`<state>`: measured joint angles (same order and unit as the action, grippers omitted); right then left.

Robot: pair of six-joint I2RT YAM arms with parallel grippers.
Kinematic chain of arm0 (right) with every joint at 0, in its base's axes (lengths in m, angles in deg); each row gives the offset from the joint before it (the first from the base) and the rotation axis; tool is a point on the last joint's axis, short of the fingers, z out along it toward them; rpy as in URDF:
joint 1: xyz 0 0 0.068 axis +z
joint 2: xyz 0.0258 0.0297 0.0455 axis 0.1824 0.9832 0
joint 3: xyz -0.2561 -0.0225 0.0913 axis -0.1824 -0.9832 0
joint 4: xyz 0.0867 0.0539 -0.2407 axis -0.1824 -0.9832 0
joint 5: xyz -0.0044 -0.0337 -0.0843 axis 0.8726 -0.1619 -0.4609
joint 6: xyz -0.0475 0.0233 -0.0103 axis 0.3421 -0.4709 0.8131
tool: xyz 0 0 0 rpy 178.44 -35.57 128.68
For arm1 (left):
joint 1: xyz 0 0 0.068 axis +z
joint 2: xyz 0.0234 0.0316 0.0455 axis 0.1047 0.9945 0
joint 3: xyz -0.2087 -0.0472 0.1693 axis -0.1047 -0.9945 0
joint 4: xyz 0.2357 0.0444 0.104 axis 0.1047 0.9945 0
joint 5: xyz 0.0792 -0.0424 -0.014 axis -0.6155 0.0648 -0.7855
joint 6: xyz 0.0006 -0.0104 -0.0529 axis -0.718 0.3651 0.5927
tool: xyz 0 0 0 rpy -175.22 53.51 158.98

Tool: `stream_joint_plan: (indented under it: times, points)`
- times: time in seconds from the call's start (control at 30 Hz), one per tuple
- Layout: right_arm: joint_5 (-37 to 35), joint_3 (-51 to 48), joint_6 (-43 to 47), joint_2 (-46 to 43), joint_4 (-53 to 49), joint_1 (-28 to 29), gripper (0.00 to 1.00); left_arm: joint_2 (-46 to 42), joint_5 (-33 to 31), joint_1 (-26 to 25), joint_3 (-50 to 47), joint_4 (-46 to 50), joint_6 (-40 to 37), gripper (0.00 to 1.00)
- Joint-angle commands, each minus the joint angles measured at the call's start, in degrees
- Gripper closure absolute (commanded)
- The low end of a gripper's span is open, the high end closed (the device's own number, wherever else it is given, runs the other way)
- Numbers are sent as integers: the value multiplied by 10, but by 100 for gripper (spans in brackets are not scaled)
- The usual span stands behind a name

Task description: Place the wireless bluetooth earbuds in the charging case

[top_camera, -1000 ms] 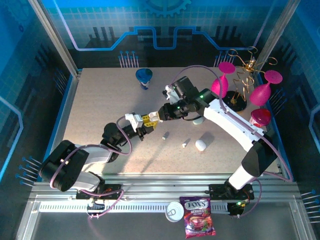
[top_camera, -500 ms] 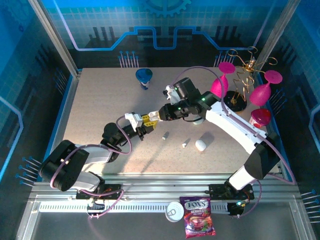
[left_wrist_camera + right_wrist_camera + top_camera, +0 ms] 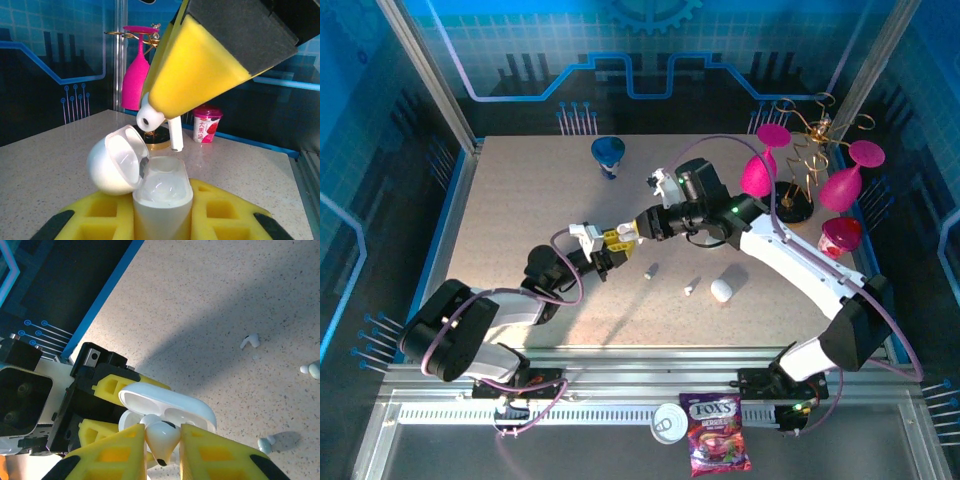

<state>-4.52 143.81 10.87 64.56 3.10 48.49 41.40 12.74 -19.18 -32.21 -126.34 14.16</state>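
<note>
Toward 9 o'clock of the speckled beige tabletop's (image 3: 520,200) centre, seen from above, the two claws meet tip to tip. The left gripper (image 3: 607,254) is clenched on a white pebble-shaped plastic charging case (image 3: 162,197), held upright between its yellow foam pads (image 3: 220,210). The case's rounded lid (image 3: 116,165) is swung open toward 9 o'clock in the left wrist view.

The right gripper (image 3: 630,233) comes in from 3 o'clock and is closed on one glossy white stemmed plastic earbud (image 3: 156,118). In the left wrist view that earbud is pinched at the tip of a yellow pad (image 3: 200,75). Its round head pokes out toward 8 o'clock, and its stem hangs down just above the open wells of the case. It is not seated in them.

From the right wrist, the same earbud (image 3: 161,436) sits squarely between the two yellow fingers (image 3: 117,452), with the open case (image 3: 170,401) directly beyond it and the left gripper (image 3: 97,387) gripping that case from 9 o'clock.

Two loose earbuds (image 3: 651,270) lie flat on the table at about 4 o'clock from the claws, well apart from both. A second white rounded case (image 3: 721,290) rests closed just past them, further along at 4 o'clock.
</note>
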Motion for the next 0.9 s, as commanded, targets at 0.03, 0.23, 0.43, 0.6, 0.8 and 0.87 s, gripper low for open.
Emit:
stream_joint_plan:
  times: [0.03, 0.23, 0.43, 0.6, 0.8, 0.87]
  points:
    - [4, -7, 32, -10, 12, 7, 80, -21, 19, 8, 11, -19, 30, 100]
    - [4, -24, 36, -15, 24, 6, 80, -37, 27, 9, 13, 0, 35, 100]
    - [10, -33, 38, -19, 42, 6, 80, -37, 31, 9, 14, 2, 35, 100]
    - [17, -34, 52, -23, 41, 5, 80, -36, 31, 11, 14, -6, 40, 100]
    - [45, -44, 66, -25, 41, -2, 80, -38, 35, 15, 14, -19, 54, 100]
    - [60, -41, 69, -18, 39, -2, 80, -38, 37, 16, 15, -19, 57, 100]
